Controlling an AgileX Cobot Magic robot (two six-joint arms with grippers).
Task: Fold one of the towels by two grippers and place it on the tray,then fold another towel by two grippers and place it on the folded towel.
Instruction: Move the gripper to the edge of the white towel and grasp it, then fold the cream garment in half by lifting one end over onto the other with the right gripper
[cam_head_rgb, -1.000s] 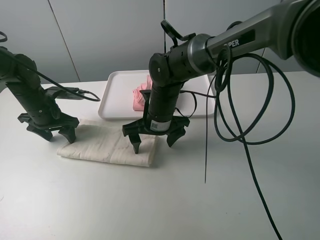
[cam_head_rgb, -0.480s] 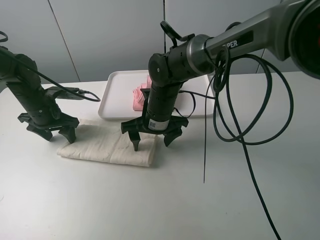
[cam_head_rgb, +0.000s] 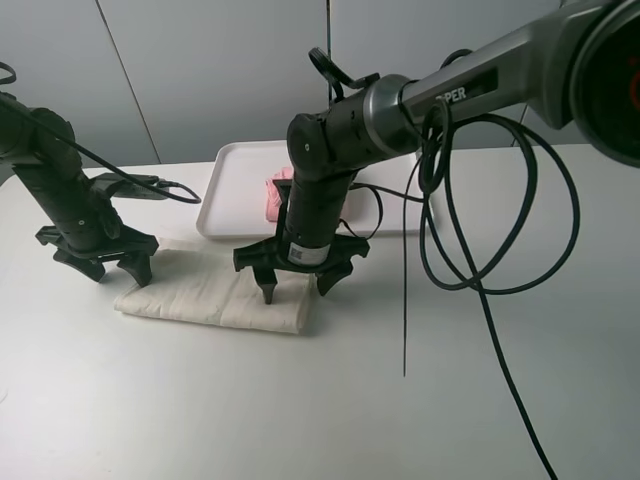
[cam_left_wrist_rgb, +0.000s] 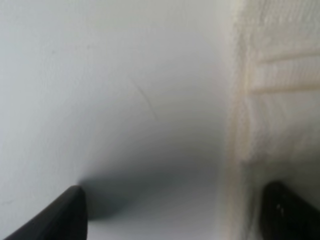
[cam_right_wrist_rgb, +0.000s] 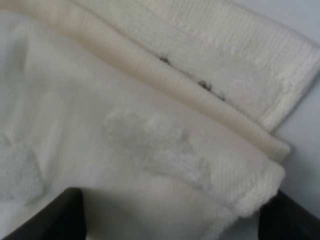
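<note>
The cream towel (cam_head_rgb: 210, 292) lies folded into a long strip on the table in front of the tray (cam_head_rgb: 232, 192). The pink towel (cam_head_rgb: 274, 194) sits folded on that tray, partly hidden behind the right arm. My left gripper (cam_head_rgb: 120, 274) stands open at the strip's left end. In its wrist view, my left gripper (cam_left_wrist_rgb: 175, 215) has one finger over bare table and the other over the cream towel (cam_left_wrist_rgb: 280, 100). My right gripper (cam_head_rgb: 297, 290) is open, low over the strip's right end. Its wrist view shows my right gripper (cam_right_wrist_rgb: 170, 220) with the cream towel (cam_right_wrist_rgb: 150, 125) and its corner folds between the jaws.
A black cable (cam_head_rgb: 405, 300) hangs from the right arm and trails over the table to the right of the towel. More cable loops (cam_head_rgb: 500, 230) hang over the right side. A grey wall stands behind the tray.
My right gripper has shifted a little to the left over the towel's right end, with its jaws slightly narrower. The left arm has not moved.
</note>
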